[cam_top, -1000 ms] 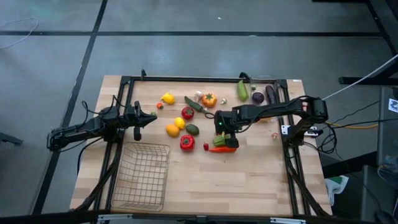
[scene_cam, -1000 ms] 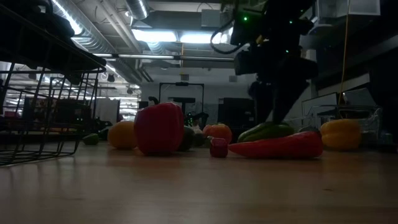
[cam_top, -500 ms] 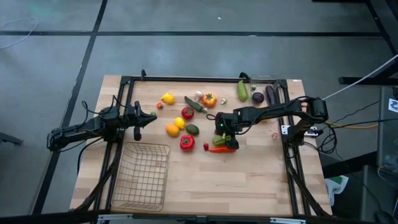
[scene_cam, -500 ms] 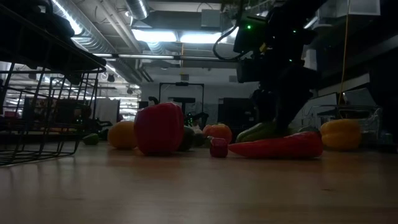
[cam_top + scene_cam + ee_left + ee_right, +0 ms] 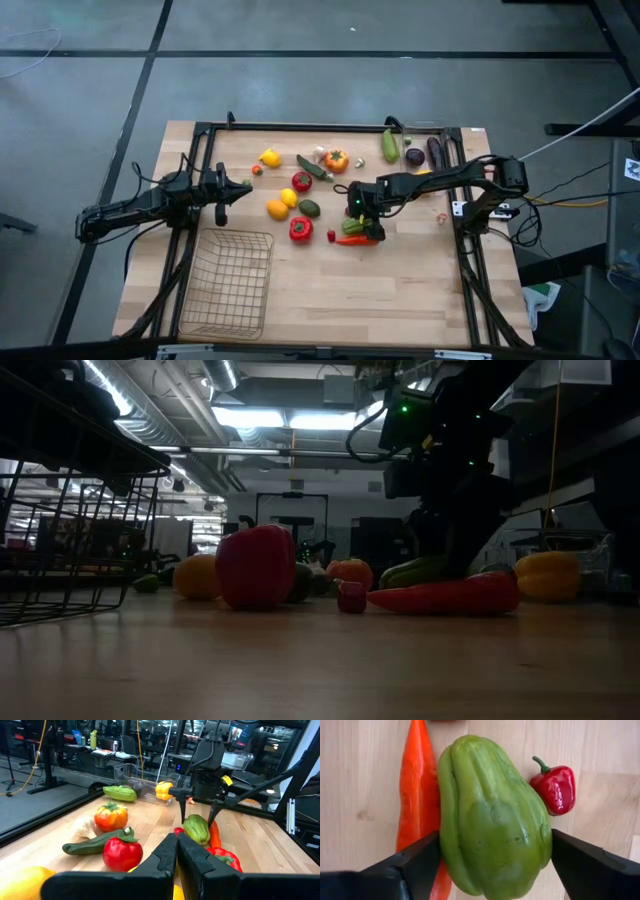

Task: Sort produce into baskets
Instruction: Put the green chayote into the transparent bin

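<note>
- The right pincer (image 5: 492,857) stands straight over a green squash (image 5: 492,815) at mid-table, its two fingers (image 5: 412,865) set wide on either side, each at or just off the skin; nothing is lifted yet.
- A long red pepper (image 5: 417,795) lies against the squash beside one finger; a tiny red pepper (image 5: 556,787) sits just off the other.
- The step in hand looks like the pick: the jaws seem about to close on the squash.
- Next, the squeeze must catch the squash alone, clear of the long pepper, then lift it.
- The left pincer (image 5: 175,855) waits, shut and empty, facing the pile.
</note>
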Action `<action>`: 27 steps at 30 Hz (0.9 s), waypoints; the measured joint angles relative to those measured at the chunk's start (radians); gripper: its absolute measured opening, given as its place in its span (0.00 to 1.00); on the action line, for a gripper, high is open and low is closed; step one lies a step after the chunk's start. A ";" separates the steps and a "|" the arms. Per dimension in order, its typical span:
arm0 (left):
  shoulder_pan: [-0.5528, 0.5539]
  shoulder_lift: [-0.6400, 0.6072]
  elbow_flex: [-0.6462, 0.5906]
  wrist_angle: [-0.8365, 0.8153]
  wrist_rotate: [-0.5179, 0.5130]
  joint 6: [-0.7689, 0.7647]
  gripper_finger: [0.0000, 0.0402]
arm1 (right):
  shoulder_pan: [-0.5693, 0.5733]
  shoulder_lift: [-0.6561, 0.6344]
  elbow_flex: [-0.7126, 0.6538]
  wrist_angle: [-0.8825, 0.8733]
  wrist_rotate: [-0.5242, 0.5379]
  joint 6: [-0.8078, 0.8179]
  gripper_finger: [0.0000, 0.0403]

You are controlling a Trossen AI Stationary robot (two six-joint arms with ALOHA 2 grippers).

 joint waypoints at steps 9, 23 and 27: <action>0.000 0.000 0.000 0.000 0.000 0.000 0.03 | 0.000 -0.011 0.047 -0.063 0.003 -0.001 0.75; 0.000 0.000 0.000 0.000 0.000 0.000 0.03 | -0.039 -0.170 0.243 -0.434 0.245 -0.028 0.75; 0.000 0.000 0.000 0.000 0.000 0.000 0.03 | -0.104 -0.234 0.248 -0.475 0.266 -0.027 0.75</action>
